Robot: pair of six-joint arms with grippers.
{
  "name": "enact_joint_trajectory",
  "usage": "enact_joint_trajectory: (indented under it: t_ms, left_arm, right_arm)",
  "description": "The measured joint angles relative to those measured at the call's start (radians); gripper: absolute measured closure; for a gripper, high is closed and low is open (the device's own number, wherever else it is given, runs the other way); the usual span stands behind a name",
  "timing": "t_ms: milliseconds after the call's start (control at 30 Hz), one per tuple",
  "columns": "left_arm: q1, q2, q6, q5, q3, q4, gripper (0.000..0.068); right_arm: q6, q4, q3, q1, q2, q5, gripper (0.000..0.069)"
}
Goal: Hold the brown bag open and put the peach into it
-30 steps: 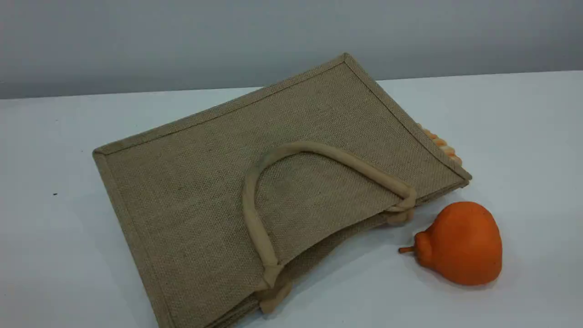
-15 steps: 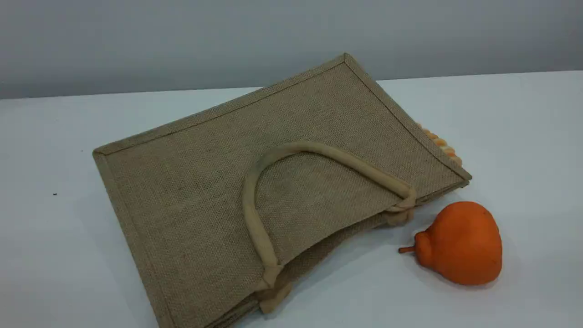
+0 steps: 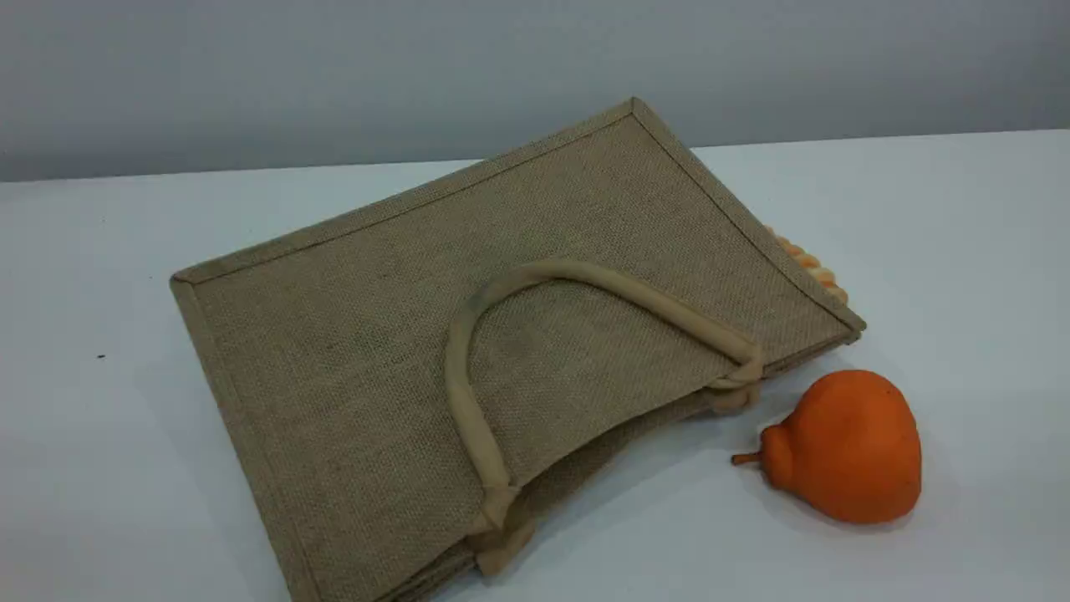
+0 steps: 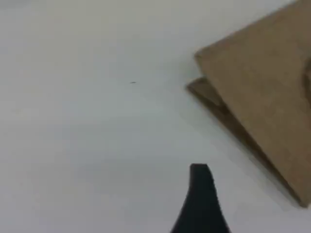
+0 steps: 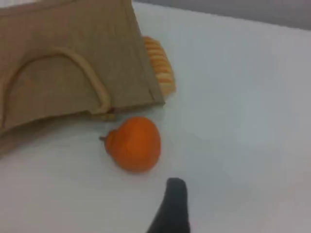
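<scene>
My left gripper (image 4: 200, 194) hangs above bare table (image 4: 87, 145), jaws wide and empty, near one corner of the brown bag (image 3: 468, 334). My right gripper (image 5: 172, 204), likewise spread and holding nothing, hovers just short of an orange pear-shaped fruit (image 5: 133, 143). The bag lies flat, mouth toward that fruit, its upper handle (image 3: 535, 280) folded back across the panel, so the opening sits nearly closed. A ridged orange-yellow object (image 3: 811, 263), possibly corn, peeks from behind its far edge. The peach is the orange fruit.
</scene>
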Motion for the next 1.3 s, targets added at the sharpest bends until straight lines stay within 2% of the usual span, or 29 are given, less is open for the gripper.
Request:
enact_joint_trajectory:
  t_ms: [233,300,1300]
  left_arm:
    - [0.164,-0.015,0.0,0.0,0.0,0.0,0.0197]
    - [0.188,-0.037,0.0,0.0,0.0,0.0,0.0197]
    - [0.186,-0.063,0.0,0.005,-0.001,-0.001,0.0197]
  right_arm:
    - [-0.002,0.002,-0.001,0.0,-0.071,0.001,0.01]
    - [-0.003,0.002,-0.001,0.0,-0.071,0.001,0.01]
    - [-0.003,0.001,-0.001,-0.001,-0.07,0.0,0.01]
